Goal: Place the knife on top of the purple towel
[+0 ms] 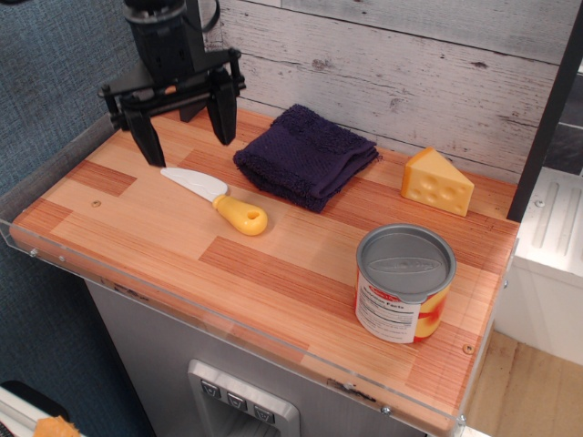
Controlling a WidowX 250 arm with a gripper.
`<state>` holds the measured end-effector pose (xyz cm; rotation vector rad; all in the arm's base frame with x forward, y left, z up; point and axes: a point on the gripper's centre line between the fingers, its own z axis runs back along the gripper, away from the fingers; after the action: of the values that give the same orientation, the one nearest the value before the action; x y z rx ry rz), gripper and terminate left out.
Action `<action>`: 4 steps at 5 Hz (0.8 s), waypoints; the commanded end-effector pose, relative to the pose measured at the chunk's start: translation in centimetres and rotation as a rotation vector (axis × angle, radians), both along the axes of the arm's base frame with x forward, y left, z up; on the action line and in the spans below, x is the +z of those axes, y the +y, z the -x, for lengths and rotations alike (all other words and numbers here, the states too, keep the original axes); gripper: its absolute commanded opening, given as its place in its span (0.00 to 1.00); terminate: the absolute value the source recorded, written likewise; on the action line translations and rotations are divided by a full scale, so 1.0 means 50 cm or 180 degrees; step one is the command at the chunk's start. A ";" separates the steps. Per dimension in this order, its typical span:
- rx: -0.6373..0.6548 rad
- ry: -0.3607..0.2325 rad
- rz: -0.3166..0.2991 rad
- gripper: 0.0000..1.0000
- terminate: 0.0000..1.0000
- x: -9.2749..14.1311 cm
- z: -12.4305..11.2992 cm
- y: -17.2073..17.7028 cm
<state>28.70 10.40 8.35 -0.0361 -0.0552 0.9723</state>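
Note:
The knife (pixel 217 201) lies flat on the wooden tabletop, white blade pointing left, yellow-orange handle pointing right. The purple towel (pixel 305 156) lies folded just behind and right of it, near the back wall. My gripper (pixel 184 137) is open and empty. It hangs above the table just behind the knife's blade, left of the towel. Its two black fingers (pixel 146 139) point down and stand wide apart.
A yellow cheese wedge (pixel 437 182) sits at the back right. A tin can (pixel 404 283) stands at the front right. A clear plastic lip (pixel 228 320) runs along the table's front and left edges. A white plank wall (pixel 392 73) stands behind.

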 end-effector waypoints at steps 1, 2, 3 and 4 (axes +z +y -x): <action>0.0380 -0.0088 0.0042 1.00 0.00 -0.039 -0.018 -0.015; 0.0568 -0.0330 0.0235 1.00 0.00 -0.059 -0.018 -0.019; 0.0596 -0.0229 0.0251 1.00 0.00 -0.076 -0.025 -0.021; 0.0627 -0.0161 0.0269 1.00 0.00 -0.103 -0.037 -0.022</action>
<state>29.41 9.07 1.65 -0.1236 -0.0136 1.1762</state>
